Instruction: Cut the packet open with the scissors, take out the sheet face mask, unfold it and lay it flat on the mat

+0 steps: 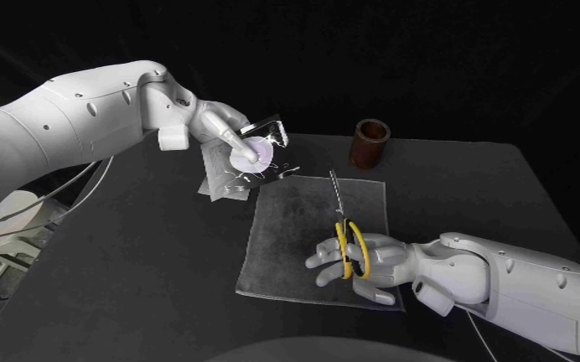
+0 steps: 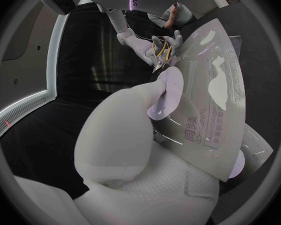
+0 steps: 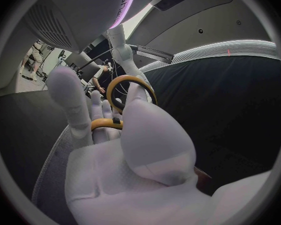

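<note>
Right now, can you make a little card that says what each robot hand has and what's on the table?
left robot hand: holds the packet
right robot hand: holds the scissors by the yellow handles
mat: flat on the table
brown cup: upright beyond the mat

Brown open-topped cylinder upright, near far edge of black table
</note>
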Controlling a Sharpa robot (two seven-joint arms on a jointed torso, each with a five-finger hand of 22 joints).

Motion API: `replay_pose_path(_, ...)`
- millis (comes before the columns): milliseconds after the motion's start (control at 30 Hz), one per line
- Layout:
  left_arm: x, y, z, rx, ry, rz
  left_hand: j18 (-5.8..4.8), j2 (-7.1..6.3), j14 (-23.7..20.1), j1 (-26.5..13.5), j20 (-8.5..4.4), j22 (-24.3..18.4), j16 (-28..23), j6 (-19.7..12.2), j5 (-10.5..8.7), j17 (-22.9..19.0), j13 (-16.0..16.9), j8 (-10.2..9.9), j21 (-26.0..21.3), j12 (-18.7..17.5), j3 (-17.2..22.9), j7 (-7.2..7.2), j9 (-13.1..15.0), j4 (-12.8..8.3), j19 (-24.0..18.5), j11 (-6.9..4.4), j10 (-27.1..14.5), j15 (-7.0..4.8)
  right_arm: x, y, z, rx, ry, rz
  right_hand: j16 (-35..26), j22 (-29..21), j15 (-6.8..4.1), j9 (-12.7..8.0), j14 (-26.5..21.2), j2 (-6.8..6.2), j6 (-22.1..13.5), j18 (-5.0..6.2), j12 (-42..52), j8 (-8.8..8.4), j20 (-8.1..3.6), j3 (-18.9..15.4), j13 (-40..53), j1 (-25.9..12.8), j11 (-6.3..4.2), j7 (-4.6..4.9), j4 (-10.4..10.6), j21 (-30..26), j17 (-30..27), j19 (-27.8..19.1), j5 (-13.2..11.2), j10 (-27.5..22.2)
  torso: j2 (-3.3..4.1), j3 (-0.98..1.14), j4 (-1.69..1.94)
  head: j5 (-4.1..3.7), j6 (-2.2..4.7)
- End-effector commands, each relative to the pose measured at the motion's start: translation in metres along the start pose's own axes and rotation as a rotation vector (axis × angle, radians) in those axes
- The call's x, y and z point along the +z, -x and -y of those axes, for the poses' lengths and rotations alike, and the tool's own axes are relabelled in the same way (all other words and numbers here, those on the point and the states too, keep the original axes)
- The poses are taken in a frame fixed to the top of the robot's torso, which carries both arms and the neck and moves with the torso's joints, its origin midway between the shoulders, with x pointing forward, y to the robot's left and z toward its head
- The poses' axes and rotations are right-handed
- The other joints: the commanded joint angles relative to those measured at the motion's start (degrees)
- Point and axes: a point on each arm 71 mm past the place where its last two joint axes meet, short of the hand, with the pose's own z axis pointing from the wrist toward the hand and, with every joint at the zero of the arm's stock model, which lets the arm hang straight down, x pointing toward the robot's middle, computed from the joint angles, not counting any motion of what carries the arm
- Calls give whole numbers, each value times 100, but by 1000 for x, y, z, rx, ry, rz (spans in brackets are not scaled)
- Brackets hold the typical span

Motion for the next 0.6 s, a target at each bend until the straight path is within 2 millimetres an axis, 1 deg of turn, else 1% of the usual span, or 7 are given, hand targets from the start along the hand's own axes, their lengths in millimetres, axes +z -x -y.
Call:
replay_pose_path(33,0,0,2,2,-10,-1,111,50,18,-26,2,5,-34,31,18,0,8,34,33,-15,-7,-1,142,-22,-40,2,43,-34,1,-5,1,22,2,-68,-20,-405,102,-47,-557,-467,-151,-47,-40,-117,85,763,-148,-207,197,-226,113,-254,-396,-168,7,-691,-3,2,-4,6,-14)
replay_pose_path(67,0,0,2,2,-11,-1,111,50,18,-26,2,5,-34,31,18,0,8,34,33,-15,-7,-1,142,-22,-40,2,43,-34,1,-5,2,25,1,-69,-10,-406,106,-49,-507,-525,-166,-34,15,-129,87,904,-151,-252,135,-163,114,-244,-405,-180,-11,-735,-2,3,-3,6,-12)
replay_pose_path(167,0,0,1,1,-12,2,111,50,18,-26,2,5,-34,31,18,0,8,34,33,-15,-7,-1,142,-22,-40,2,43,-34,2,-4,3,30,8,-64,61,-320,82,-41,-120,-594,-177,-11,256,-134,102,1190,-97,-281,155,-178,98,-147,-301,-181,-18,-741,-4,3,-2,17,1)
replay_pose_path(233,0,0,1,3,-11,3,111,50,18,-26,2,5,-34,31,18,0,8,34,33,-15,-7,-1,142,-22,-40,2,43,-34,2,-3,3,31,10,-58,153,-281,45,-30,327,-584,-108,18,500,-101,96,1362,-17,-227,136,-90,84,-92,-153,-172,-11,-585,-8,1,-4,20,5)
replay_pose_path(467,1,-2,2,7,-10,1,111,49,21,-36,1,7,-36,31,18,3,8,35,39,-15,-1,0,150,-32,-40,2,46,-34,5,-2,2,25,35,-24,244,-290,-22,-40,685,-564,-4,86,755,-75,100,1543,-41,-219,26,71,68,-57,-177,-194,-16,-413,-4,0,-5,19,7)
replay_pose_path(533,1,-2,2,7,-10,1,111,49,21,-36,1,7,-36,31,18,3,8,35,39,-15,-1,0,150,-32,-40,2,46,-34,5,0,0,17,66,12,320,-961,-97,-51,891,-550,118,222,906,-44,87,1575,-49,-232,50,131,55,-519,-197,-391,-12,-187,-4,0,-4,19,10)
replay_pose_path(600,1,-1,2,7,-9,2,111,49,21,-36,1,7,-36,31,18,3,8,35,39,-15,-1,0,150,-32,-40,2,46,-34,5,2,-1,11,82,32,636,-1438,-259,-79,1583,-511,355,374,1165,5,74,1609,-43,-227,102,199,28,-1227,-138,-1108,-14,348,-3,-1,1,15,12)
